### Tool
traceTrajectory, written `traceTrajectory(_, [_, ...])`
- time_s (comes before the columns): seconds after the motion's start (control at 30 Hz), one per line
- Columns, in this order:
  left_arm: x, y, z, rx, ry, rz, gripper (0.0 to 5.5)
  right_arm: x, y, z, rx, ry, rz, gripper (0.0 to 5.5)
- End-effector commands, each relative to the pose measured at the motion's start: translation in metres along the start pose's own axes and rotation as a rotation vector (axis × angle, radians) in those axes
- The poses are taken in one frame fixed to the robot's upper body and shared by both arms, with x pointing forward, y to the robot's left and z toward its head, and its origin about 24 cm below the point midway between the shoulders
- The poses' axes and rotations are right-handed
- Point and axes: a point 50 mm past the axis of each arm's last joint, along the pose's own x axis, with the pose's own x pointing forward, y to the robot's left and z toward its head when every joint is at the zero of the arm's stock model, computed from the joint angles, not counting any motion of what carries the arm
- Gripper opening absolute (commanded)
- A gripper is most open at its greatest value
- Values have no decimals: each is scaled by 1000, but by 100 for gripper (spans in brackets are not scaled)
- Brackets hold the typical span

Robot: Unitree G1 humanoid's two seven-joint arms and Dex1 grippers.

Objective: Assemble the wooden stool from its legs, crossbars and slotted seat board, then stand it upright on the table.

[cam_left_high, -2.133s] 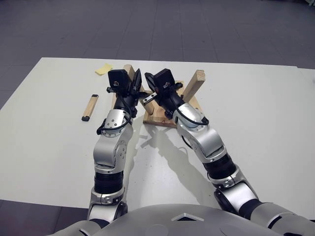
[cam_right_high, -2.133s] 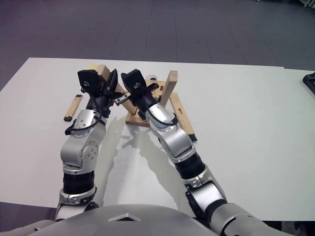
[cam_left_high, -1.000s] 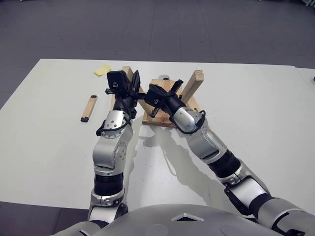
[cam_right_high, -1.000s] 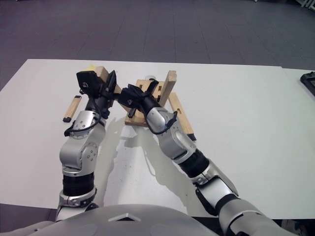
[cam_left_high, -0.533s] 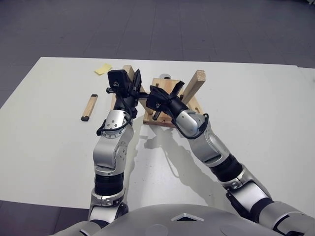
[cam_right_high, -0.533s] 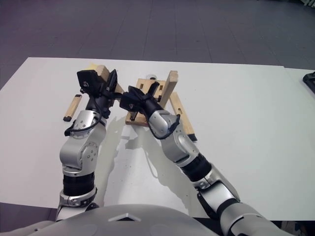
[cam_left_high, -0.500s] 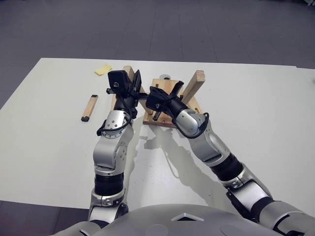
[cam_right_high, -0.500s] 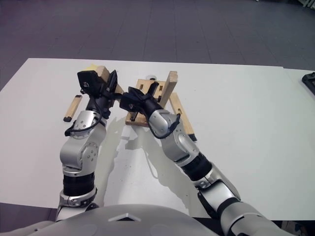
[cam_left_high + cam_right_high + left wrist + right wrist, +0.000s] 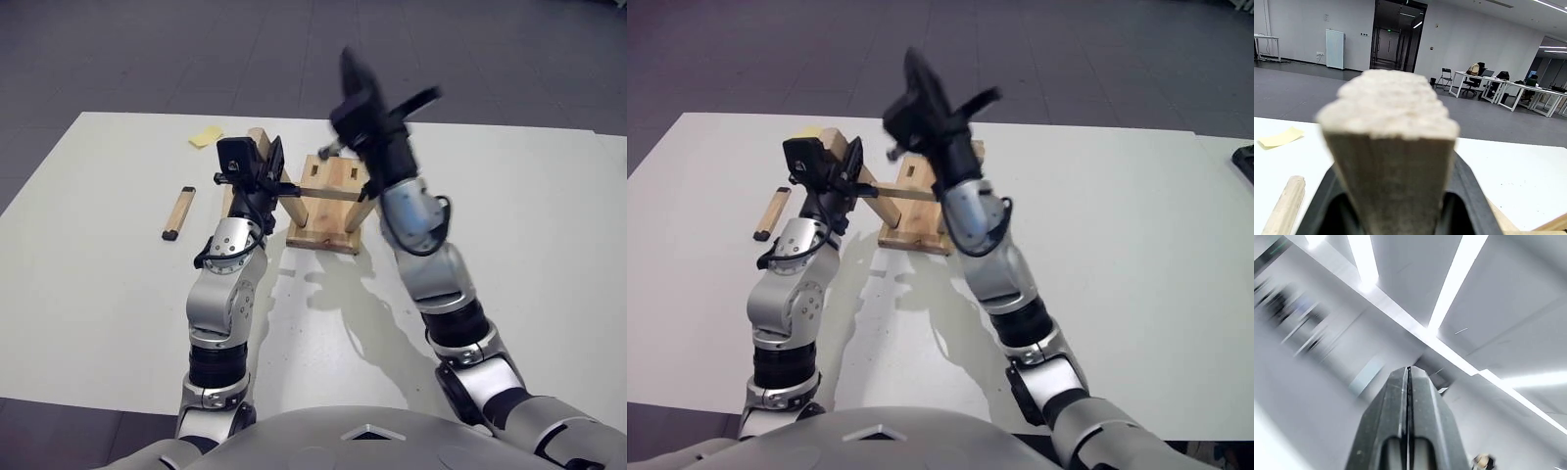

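**Desk:** Where is the stool right now?

**Me:** The seat board (image 9: pixel 328 230) lies flat on the table (image 9: pixel 519 264), toward twelve o'clock from the table's middle, with its slots showing on top. A crossbar (image 9: pixel 323 195) runs level above it. It goes from the leg (image 9: pixel 1390 147) at the board's nine o'clock side across to a second leg (image 9: pixel 359 213) at the three o'clock side.

**Desk:** And your grippers?

**Me:** My left gripper (image 9: pixel 265 174) is clamped on that nine o'clock leg, with a finger on either side of the wood. The leg's cut end sits right in front of the left wrist camera. My right gripper (image 9: pixel 1408 369) is high in the air over the board's twelve o'clock side. Its fingers are pressed flat together, it holds nothing, and it points at the ceiling lights.

**Desk:** Any parts lying loose?

**Me:** One loose wooden piece (image 9: pixel 178 213) with a dark end lies at nine o'clock from the board, well apart from it. A yellow note (image 9: pixel 206 137) sits at about ten o'clock, near the table's far edge.
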Motion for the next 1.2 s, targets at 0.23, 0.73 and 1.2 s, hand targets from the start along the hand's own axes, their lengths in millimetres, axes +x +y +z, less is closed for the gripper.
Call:
traceTrajectory(0.23, [-5,9,-47,28,259,10,170,-9,-126,-64,-296,285,-512,161])
traceTrajectory(0.73, [10,-3,-2,-62,-35,-114,418,-59,-65,-110,-349,503,-207,399])
traceTrajectory(1.2, [12,3,53,-131,-318,-86,540,-69,-51,-122,-363,575,-151,538])
